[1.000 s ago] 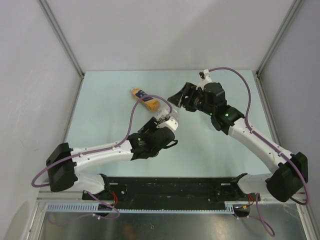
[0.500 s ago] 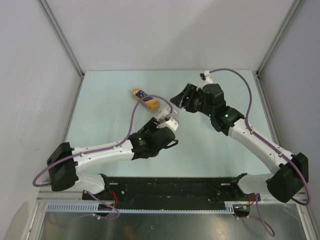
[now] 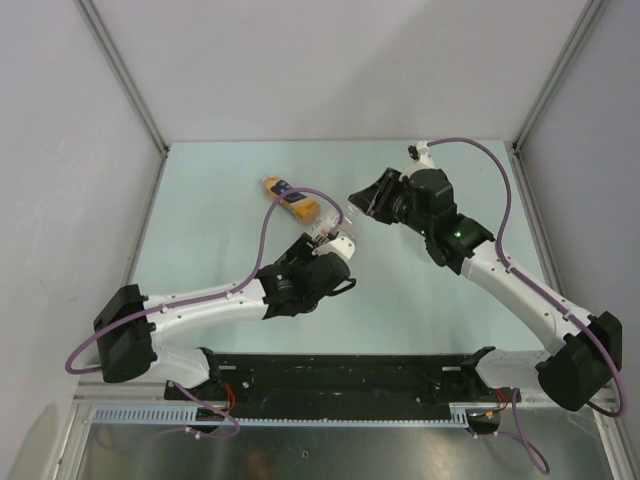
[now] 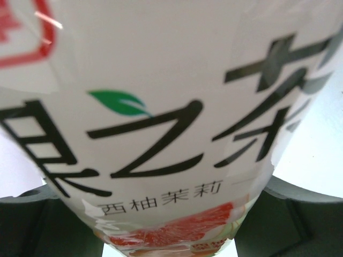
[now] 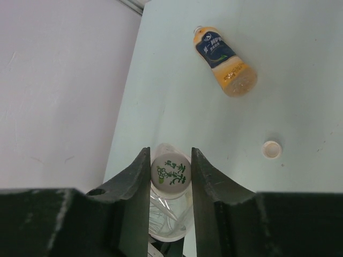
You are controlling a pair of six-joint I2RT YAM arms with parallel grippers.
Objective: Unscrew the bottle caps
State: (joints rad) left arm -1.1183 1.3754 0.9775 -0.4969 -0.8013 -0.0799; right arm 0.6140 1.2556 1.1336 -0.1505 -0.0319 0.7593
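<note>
In grasp of right end effector (image 5: 170, 159), cap (image 5: 171, 172), top toward wrist; left end effector (image 4: 171, 220) apparently clamping bottle (image 4: 161, 107)

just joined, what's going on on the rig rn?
The left gripper is clamped on a clear bottle with a white label. The right gripper has the white-topped cap between its fingers, filling the gap; whether it is off the threads can't be told. Farther out, an orange bottle lies on the table, apparently uncapped, with a loose whitish cap nearby.
</note>
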